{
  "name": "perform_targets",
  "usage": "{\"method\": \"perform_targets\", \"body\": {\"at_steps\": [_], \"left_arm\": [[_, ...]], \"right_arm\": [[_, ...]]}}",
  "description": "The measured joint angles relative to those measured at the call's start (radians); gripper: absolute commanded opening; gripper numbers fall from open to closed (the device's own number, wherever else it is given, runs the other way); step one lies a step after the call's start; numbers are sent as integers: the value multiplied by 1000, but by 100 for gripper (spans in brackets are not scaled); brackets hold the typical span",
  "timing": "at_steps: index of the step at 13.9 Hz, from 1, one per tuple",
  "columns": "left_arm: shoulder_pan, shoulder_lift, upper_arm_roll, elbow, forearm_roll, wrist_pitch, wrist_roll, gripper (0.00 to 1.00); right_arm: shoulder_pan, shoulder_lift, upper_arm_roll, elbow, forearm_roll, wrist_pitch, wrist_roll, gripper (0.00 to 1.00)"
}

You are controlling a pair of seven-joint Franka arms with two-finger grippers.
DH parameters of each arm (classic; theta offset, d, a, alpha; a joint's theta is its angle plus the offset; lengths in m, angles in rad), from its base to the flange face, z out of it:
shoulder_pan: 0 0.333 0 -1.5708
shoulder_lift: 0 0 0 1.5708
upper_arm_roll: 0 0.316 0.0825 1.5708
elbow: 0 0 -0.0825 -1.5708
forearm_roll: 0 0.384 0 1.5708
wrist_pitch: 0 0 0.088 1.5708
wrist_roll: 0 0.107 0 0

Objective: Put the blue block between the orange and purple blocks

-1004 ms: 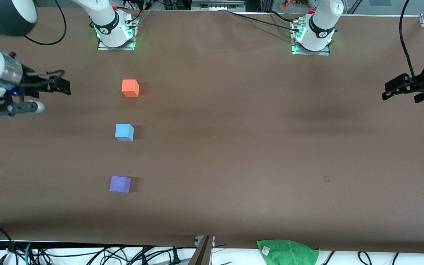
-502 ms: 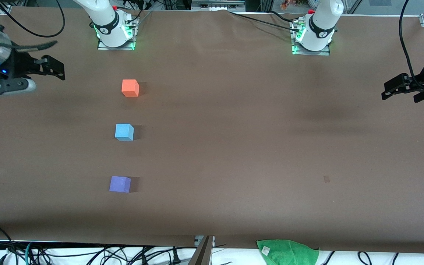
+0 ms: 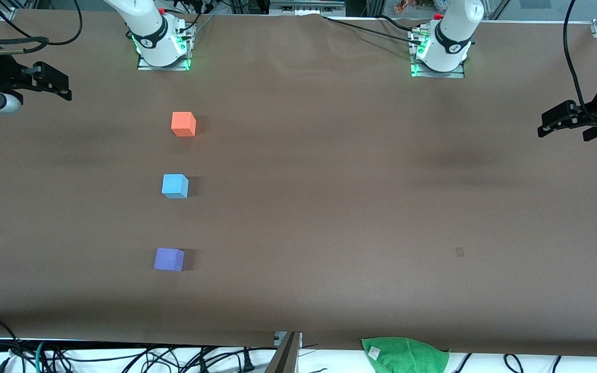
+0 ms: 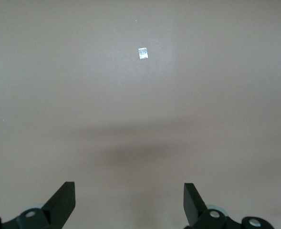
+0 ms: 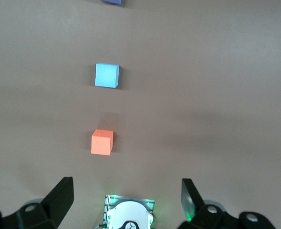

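Sitting on the table, blue block (image 3: 174,185) lies in line between orange block (image 3: 183,124) and purple block (image 3: 169,259), task looks done; right gripper (image 3: 50,82), fingers wide and empty, is the nearer one, left gripper (image 3: 557,120) waits wide open over its table end.

Robotics lab: arm bases (image 3: 162,49) bolted to papered table (image 3: 329,181), loose cables (image 3: 174,357).

A plain sky-blue block (image 3: 175,185), a bright orange-red block (image 3: 183,124) and a violet-purple block (image 3: 169,259) sit on the matte brown table (image 3: 329,207), a green cloth (image 3: 407,355) lies at its edge, and both hands are black.
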Motion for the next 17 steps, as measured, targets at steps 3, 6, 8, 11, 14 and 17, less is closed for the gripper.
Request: {"method": "perform_targets", "body": {"at_steps": [3, 6, 8, 11, 14, 17], "left_arm": [[0, 0, -1, 2, 0, -3, 0, 100], [0, 0, -1, 3, 0, -4, 0, 100], [0, 0, -1, 3, 0, -5, 0, 100], [0, 0, -1, 3, 23, -6, 0, 100], [-5, 0, -2, 3, 27, -7, 0, 100], [-7, 0, -3, 3, 28, -7, 0, 100]], "right_arm": [[-8, 0, 0, -3, 0, -11, 0, 100], [-9, 0, 1, -4, 1, -20, 0, 100], [-9, 5, 1, -4, 1, -20, 0, 100], [-9, 12, 3, -4, 1, -19, 0, 100], [-9, 12, 8, -4, 2, -19, 0, 100], [-8, 12, 9, -4, 2, -15, 0, 100]]}}
